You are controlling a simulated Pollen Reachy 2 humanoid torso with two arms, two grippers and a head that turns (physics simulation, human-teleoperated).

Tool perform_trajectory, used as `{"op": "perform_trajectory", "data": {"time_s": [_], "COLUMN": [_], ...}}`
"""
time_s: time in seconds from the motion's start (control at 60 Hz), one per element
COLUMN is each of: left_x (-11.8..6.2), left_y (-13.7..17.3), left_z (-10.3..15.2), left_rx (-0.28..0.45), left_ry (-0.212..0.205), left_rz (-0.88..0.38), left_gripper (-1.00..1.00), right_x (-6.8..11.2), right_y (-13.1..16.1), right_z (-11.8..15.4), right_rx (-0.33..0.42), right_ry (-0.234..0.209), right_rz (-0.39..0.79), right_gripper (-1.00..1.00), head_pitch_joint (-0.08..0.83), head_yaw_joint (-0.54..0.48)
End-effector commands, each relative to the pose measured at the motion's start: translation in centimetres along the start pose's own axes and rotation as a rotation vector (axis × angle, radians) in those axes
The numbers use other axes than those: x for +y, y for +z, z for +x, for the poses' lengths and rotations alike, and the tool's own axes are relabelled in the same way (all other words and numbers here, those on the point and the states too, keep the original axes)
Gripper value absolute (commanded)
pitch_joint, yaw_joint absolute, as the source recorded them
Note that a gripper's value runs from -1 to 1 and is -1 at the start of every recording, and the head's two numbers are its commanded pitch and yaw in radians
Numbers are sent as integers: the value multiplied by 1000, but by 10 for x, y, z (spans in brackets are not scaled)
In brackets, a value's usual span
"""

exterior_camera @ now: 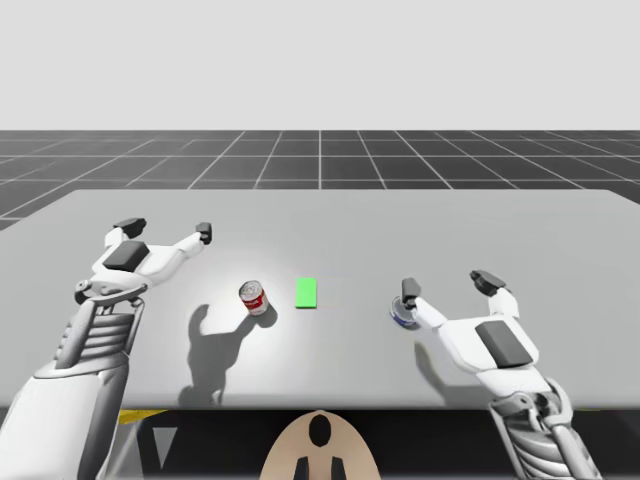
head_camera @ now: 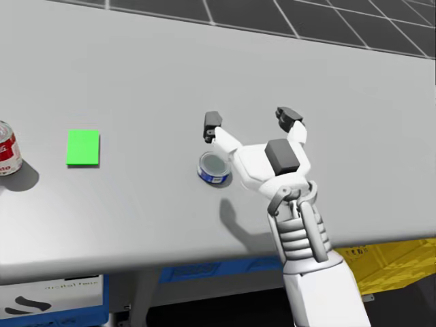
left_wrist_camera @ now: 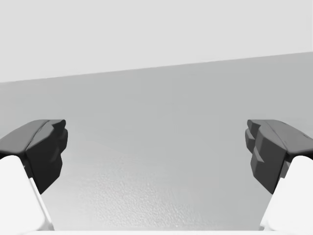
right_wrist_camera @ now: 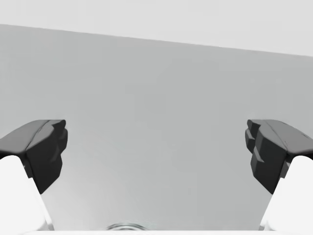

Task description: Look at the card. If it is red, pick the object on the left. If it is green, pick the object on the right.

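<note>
We see a pale grey tabletop (exterior_camera: 350,225) across mid-frame, a dark gridded floor (exterior_camera: 320,155) behind it, and a blank light backdrop (exterior_camera: 320,60) above.

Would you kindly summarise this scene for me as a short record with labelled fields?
card: green card, flat on the table
left object: red can, upright
right object: blue can, low, upright
indicated pick: blue can
left gripper: open, over bare table
right gripper: open, at the blue can, not gripping it
</note>
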Motion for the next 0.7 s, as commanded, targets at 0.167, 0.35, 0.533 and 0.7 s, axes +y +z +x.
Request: {"op": "perform_trajectory", "data": {"time_s": [0.167,0.35,0.533,0.7], "left_x": [2,3,2,1], "left_y": [-3,-7,-7,-7], "left_z": [-5,-10,-11,-11], "left_rx": [7,27,28,29], "left_ry": [-5,10,8,7], "left_rz": [8,7,5,4], "left_gripper": [-1000,-1000,-1000,-1000], "right_x": [15,18,19,20], "right_y": [43,33,15,-5], "right_z": [-67,-96,-103,-101], "right_rx": [110,161,243,269], "right_ry": [-47,-44,-108,-117], "right_rz": [97,79,67,77], "right_gripper": [-1000,-1000,-1000,-1000], "head_pitch_joint": [731,725,724,722], "head_yaw_joint": [-345,-336,-338,-339]}}
